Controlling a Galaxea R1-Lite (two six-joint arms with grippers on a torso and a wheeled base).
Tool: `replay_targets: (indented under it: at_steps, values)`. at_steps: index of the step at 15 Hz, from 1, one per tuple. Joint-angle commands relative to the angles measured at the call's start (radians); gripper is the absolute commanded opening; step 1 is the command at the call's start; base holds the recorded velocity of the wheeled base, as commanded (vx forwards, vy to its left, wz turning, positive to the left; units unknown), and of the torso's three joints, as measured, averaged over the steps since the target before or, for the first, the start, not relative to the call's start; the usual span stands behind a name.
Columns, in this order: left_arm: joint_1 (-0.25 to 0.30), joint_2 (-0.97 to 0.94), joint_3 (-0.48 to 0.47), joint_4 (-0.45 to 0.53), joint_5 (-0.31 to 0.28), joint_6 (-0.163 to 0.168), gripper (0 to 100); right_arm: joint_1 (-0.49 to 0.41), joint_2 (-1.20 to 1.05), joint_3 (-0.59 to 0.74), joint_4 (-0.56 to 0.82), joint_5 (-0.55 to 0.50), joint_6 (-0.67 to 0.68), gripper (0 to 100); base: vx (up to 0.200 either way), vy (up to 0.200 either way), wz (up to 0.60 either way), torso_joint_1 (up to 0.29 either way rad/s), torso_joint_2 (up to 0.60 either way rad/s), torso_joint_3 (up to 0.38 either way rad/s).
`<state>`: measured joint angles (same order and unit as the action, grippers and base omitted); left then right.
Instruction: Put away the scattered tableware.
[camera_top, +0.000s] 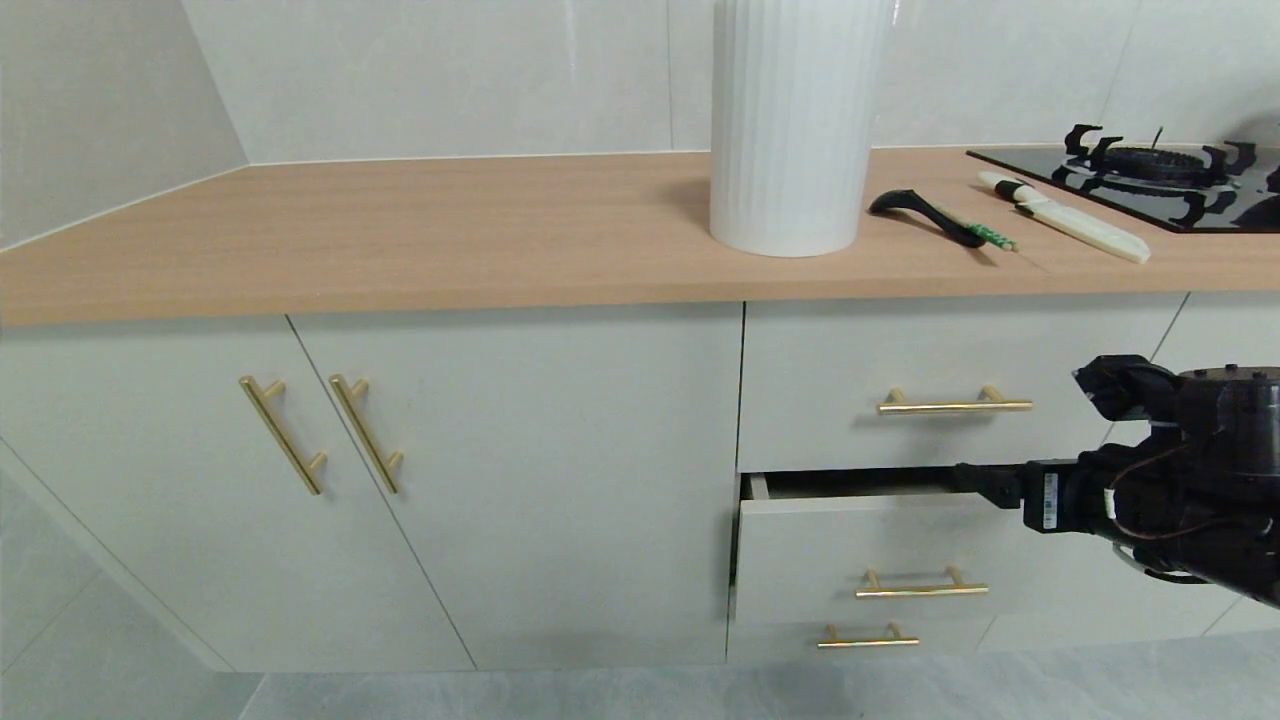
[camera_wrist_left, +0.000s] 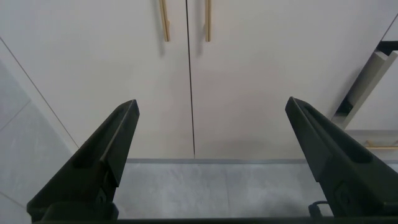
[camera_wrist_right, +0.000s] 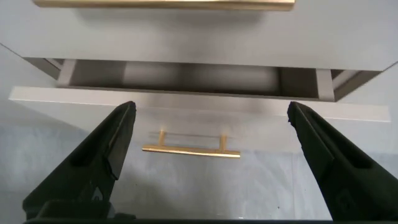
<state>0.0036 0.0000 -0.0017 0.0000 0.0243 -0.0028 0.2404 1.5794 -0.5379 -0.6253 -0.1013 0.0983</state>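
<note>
Wood-look countertop (camera_top: 400, 230) carries the tableware: a black-handled utensil (camera_top: 925, 215) and a pale knife (camera_top: 1065, 215), side by side, well above the right gripper (camera_top: 965, 478). That gripper sits wide open and empty just in front of a drawer (camera_top: 850, 540) pulled open. The left gripper (camera_wrist_left: 211, 104) faces the cupboard doors (camera_wrist_left: 249, 81), also wide open and empty.

Both pieces lie flat and slim, so a pinch could slip. The long knife might catch the drawer front. A white vase (camera_top: 790, 120) beside the utensil could be knocked.
</note>
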Motion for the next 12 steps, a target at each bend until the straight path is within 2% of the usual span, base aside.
replay_targets:
  at_steps: [1,6,9,12]
  values:
    - [-0.001,0.002,0.000,0.000,0.000,0.000,100,0.020,-0.001,0.003,-0.017,-0.002,0.000,100,0.000,0.000,0.00,0.000,0.00,0.000]
    - [-0.001,0.002,0.000,0.000,0.000,0.000,100,0.048,0.037,0.001,-0.042,-0.002,-0.002,100,0.000,0.000,0.00,0.000,0.00,0.000]
    - [-0.001,0.002,0.000,0.000,0.000,0.000,100,0.063,0.139,-0.010,-0.134,-0.032,-0.008,100,0.000,0.000,0.00,0.000,0.00,0.000]
    - [-0.001,0.002,0.000,0.000,0.000,0.000,100,0.063,0.192,-0.025,-0.152,-0.035,-0.006,100,0.000,0.000,0.00,0.000,0.00,0.000]
